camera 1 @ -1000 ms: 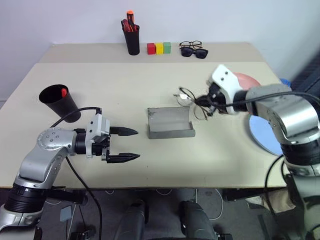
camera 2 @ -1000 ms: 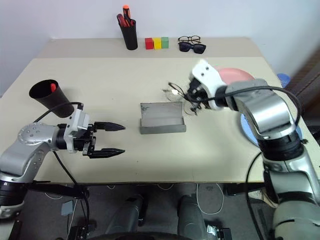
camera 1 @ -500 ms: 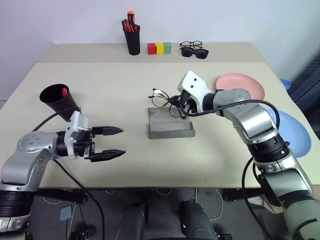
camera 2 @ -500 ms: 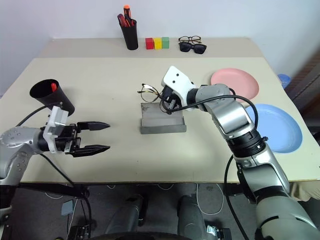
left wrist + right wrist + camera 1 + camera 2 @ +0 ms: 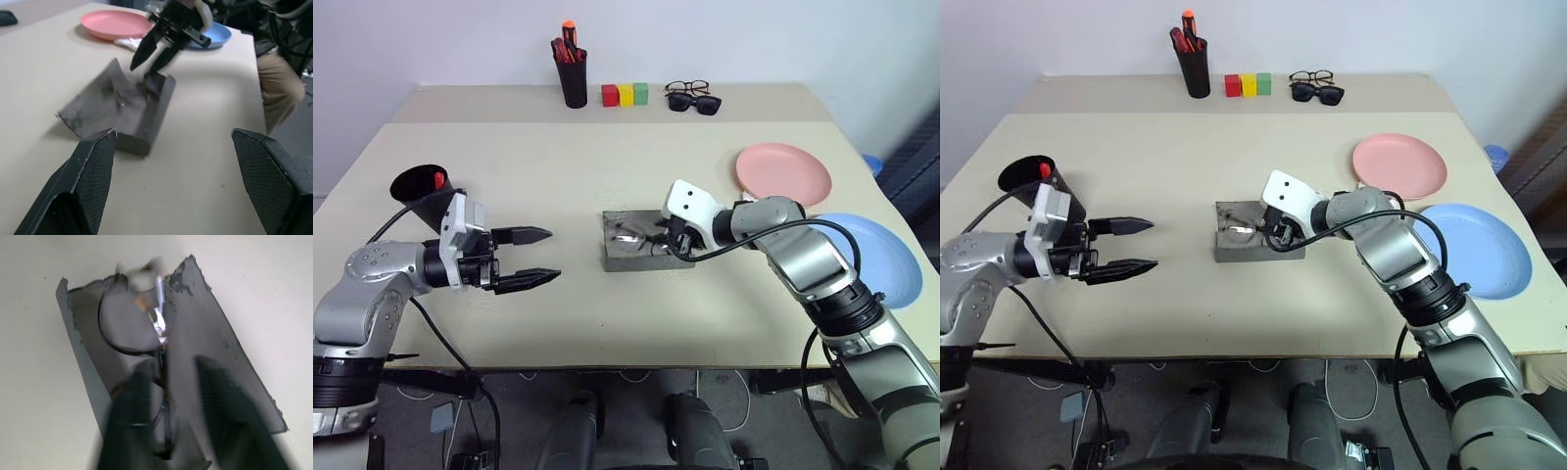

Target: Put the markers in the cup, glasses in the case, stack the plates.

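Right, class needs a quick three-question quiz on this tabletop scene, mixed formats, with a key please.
1. True or false: the pink plate is stacked on the blue plate.
2. Where do the wire-framed glasses lie?
A) beside the sunglasses
B) in the open grey case
C) in the black cup
3. Fill in: the left hand hovers with its fingers ____.

Key:
1. False; they lie side by side on the table.
2. B, with the right hand over them.
3. open
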Tool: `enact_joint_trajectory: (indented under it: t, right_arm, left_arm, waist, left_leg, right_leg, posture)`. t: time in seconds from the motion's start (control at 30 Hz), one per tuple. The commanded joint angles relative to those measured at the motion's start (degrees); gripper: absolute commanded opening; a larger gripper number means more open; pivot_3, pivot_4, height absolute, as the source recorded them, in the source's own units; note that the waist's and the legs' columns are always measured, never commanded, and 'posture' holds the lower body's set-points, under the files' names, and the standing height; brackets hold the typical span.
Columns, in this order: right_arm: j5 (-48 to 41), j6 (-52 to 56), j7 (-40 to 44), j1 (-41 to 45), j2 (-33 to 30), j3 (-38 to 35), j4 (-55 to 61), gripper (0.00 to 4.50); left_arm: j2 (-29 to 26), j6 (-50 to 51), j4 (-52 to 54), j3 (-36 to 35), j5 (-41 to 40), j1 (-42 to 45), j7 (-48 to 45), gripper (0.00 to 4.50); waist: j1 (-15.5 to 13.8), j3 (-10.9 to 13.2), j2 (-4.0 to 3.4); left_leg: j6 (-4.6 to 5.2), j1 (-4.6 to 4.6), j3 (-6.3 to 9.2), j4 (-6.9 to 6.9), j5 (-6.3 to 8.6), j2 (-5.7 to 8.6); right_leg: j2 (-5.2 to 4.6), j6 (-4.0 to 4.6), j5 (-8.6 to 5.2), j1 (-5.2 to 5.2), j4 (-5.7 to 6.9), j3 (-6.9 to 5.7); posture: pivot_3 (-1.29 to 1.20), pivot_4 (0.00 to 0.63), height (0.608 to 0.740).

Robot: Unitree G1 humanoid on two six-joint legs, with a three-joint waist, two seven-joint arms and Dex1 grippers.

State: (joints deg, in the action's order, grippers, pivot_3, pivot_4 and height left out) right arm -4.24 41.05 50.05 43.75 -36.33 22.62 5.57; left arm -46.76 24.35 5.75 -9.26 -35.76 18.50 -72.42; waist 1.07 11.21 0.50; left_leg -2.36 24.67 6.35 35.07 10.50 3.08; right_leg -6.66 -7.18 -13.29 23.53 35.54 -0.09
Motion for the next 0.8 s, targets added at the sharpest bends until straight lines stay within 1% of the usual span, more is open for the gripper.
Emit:
enact_joint_trajectory:
  t: [0.03,0.07,0.13,0.23,0.33,0.43,0.5,0.53,0.6,0.67,0.7,0.73,0.8]
  right_arm:
    - [0.8,0.68,-0.73,-0.6,-1.32,-2.44,4.27,3.36]
    - [0.76,1.06,-1.29,-1.16,-1.67,-3.4,5.44,3.85]
    - [-0.69,2.39,-2.03,-2.83,-2.07,-6.65,8.63,3.85]
    - [-3.41,3.21,-2.88,-7.8,-3.03,-13.13,15.04,3.85]
    - [-5.21,4.58,-3.33,-15.39,-5.78,-19.36,22.52,3.85]
    - [-7.86,5.65,-3.18,-26.05,-8.01,-28.41,28.88,3.85]
    - [-8.61,2.4,-1.51,-35.19,-9.23,-34.1,32.34,3.92]
    - [-9.41,0.32,-0.69,-39.52,-8.78,-37.28,33.48,3.92]
    - [-10.89,-2.0,-0.29,-44.65,-7.9,-41.04,34.87,3.92]
    - [-12.17,-5.37,0.71,-50.79,-6.65,-45.6,35.65,3.92]
    - [-12.46,-7.64,1.22,-53.6,-5.98,-47.85,35.64,3.92]
    - [-12.73,-9.53,1.45,-55.58,-5.47,-49.45,35.51,3.92]
    - [-13.57,-11.57,0.89,-57.31,-4.6,-50.61,35.84,3.92]
  left_arm:
    - [-0.15,0.53,-0.74,0.24,-0.31,2.23,-0.28,3.87]
    - [0.09,0.64,-1.42,0.68,0.01,3.18,-0.19,3.87]
    - [0.71,0.24,-3.13,2.22,1.79,5.73,0.88,3.87]
    - [2.4,0.04,-7.53,6.35,7.4,11.8,5.15,3.87]
    - [6.35,-3.16,-15.5,10.66,14.03,20.0,9.27,3.87]
    - [11.86,-7.8,-26.4,14.65,19.72,29.67,11.09,3.87]
    - [15.62,-11.06,-35.74,16.3,23.29,36.03,13.12,3.31]
    - [17.16,-13.34,-40.12,17.44,25.19,38.6,13.33,3.03]
    - [19.07,-17.28,-46.69,18.53,27.71,41.97,13.41,2.02]
    - [22.33,-21.83,-56.07,19.74,31.26,46.81,16.15,1.01]
    - [24.14,-23.78,-60.64,20.51,33.04,49.28,17.7,0.46]
    - [25.52,-25.34,-64.31,21.19,34.59,51.19,18.54,0.06]
    - [26.87,-27.95,-69.37,21.87,36.81,53.4,18.76,0.06]
  waist:
    - [-0.03,0.0,0.0]
    - [-0.04,0.0,0.0]
    - [-0.25,0.01,0.0]
    - [-0.87,0.0,0.03]
    - [-1.76,-0.03,0.11]
    - [-2.11,-0.02,0.15]
    - [-2.37,-0.01,0.19]
    - [-2.53,-0.01,0.24]
    - [-1.79,-0.01,0.25]
    - [-1.23,0.0,0.27]
    - [-1.47,0.01,0.28]
    - [-1.66,0.06,0.38]
    - [-1.34,0.08,0.41]
  left_leg:
    - [0.0,0.0,0.0,-0.01,0.0,0.0]
    - [0.0,0.0,0.0,-0.02,0.0,0.0]
    - [0.0,0.0,0.0,-0.01,0.0,0.0]
    - [0.0,0.0,0.04,0.04,0.0,0.01]
    - [0.0,0.0,0.04,0.11,0.0,0.06]
    - [0.01,0.01,0.02,0.12,0.0,0.09]
    - [0.01,0.04,0.04,0.12,0.0,0.1]
    - [0.02,0.07,0.05,0.12,0.0,0.13]
    - [0.08,0.06,-0.03,0.13,0.04,0.1]
    - [0.1,0.04,-0.08,0.13,0.05,0.09]
    - [0.1,0.0,-0.09,0.14,0.05,0.08]
    - [0.1,0.0,-0.05,0.15,0.05,0.08]
    - [0.1,-0.05,-0.04,0.19,0.05,0.06]
  right_leg:
    - [0.0,-0.01,0.0,0.01,0.0,0.0]
    - [0.0,-0.02,0.0,0.01,0.0,0.0]
    - [0.0,-0.02,0.0,0.0,0.0,0.0]
    - [0.0,-0.02,-0.01,-0.07,0.01,-0.02]
    - [-0.01,-0.24,0.06,-0.17,-0.07,-0.03]
    - [-0.03,-0.32,0.05,-0.21,-0.13,-0.02]
    - [-0.03,-0.38,0.03,-0.24,-0.14,-0.05]
    - [-0.04,-0.43,0.0,-0.27,-0.15,-0.06]
    - [-0.05,-0.47,0.0,-0.27,-0.17,-0.06]
    - [-0.09,-0.48,0.01,-0.26,-0.17,-0.05]
    - [-0.09,-0.49,0.01,-0.26,-0.15,-0.05]
    - [-0.08,-0.57,-0.04,-0.3,-0.1,-0.07]
    - [-0.06,-0.71,-0.13,-0.32,-0.08,-0.07]
  posture:
    - [0.0,0.15,0.739]
    - [0.0,0.15,0.739]
    - [0.0,0.15,0.739]
    - [0.0,0.15,0.739]
    - [0.0,0.15,0.739]
    - [0.0,0.15,0.739]
    - [0.0,0.15,0.739]
    - [0.0,0.15,0.739]
    - [0.0,0.15,0.739]
    - [0.0,0.15,0.739]
    - [0.0,0.15,0.739]
    - [0.0,0.15,0.739]
    - [0.0,0.15,0.739]
